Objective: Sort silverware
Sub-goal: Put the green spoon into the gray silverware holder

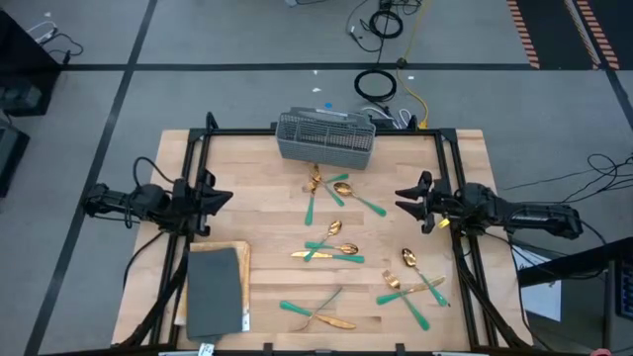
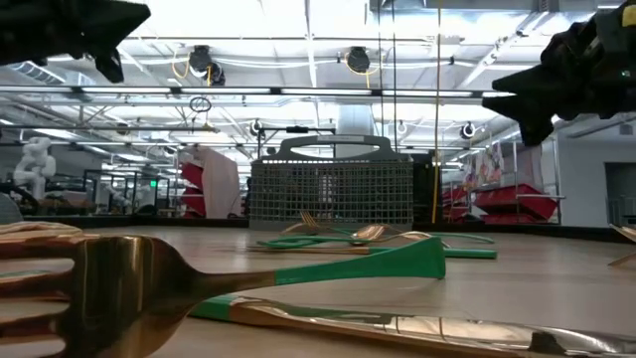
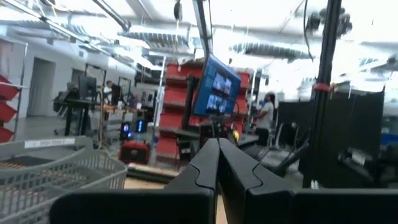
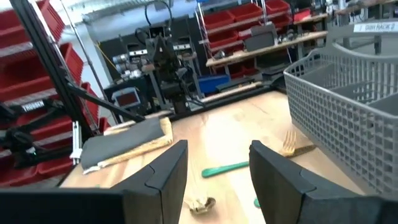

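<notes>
The silverware (image 1: 334,188), gold heads on teal handles, lies loose in several clusters on the wooden table: near the basket, at the middle (image 1: 326,249), at the near edge (image 1: 316,311) and at the right (image 1: 415,282). In the low view one fork (image 2: 119,288) lies close by. My left gripper (image 1: 229,197) hovers shut at the table's left edge and holds nothing; its fingers meet in the left wrist view (image 3: 217,163). My right gripper (image 1: 400,201) hovers open at the right edge, above bare table.
A grey wire basket (image 1: 326,136) stands at the middle of the table's far edge, its handle up (image 2: 331,147). A grey mat on a wooden board (image 1: 216,289) lies at the near left. A black frame (image 1: 198,148) borders the table's sides.
</notes>
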Robot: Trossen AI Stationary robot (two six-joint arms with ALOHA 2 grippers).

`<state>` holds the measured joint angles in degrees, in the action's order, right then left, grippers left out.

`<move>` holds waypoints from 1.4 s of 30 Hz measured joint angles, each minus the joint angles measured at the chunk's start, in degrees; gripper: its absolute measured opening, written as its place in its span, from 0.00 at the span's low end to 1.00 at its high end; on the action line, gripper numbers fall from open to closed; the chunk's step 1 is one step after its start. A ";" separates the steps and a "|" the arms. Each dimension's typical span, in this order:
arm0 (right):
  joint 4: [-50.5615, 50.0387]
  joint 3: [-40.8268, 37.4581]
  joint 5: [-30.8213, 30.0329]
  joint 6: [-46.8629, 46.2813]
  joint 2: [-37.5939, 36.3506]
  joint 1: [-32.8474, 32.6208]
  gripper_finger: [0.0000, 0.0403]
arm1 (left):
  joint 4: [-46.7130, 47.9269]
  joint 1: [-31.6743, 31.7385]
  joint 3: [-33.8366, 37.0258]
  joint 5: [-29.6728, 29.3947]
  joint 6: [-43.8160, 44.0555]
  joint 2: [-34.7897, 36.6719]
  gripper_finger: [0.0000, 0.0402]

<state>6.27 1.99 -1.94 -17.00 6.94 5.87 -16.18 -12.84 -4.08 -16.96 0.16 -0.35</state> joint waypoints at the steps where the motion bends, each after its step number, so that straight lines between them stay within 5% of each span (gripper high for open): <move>1: -0.10 0.80 -0.72 0.95 1.05 0.00 0.40 | 1.64 0.00 -0.29 0.03 -0.43 -0.01 0.03; 9: -7.39 15.37 -9.16 18.57 16.47 -0.37 0.49 | 6.26 -0.04 -2.85 5.63 -1.34 -1.99 0.03; 17: -28.27 31.98 -18.13 16.87 38.89 -0.07 0.64 | 6.04 -0.04 -6.78 7.19 -14.14 -9.64 0.21; 25: -32.64 35.00 -15.66 11.88 55.49 2.61 0.69 | 5.79 0.07 -7.15 1.80 -2.57 -21.91 0.38; 33: -25.17 36.14 -11.37 12.27 67.97 8.47 0.69 | 6.34 0.09 -9.05 -0.23 6.21 -29.95 0.39; 42: -27.14 47.83 -11.17 17.96 81.87 9.44 0.69 | 8.51 0.09 -9.07 -0.67 8.59 -32.30 0.39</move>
<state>-20.86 49.81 -13.11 0.96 88.81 15.31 -7.67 -12.75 -13.15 -17.63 8.75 -32.64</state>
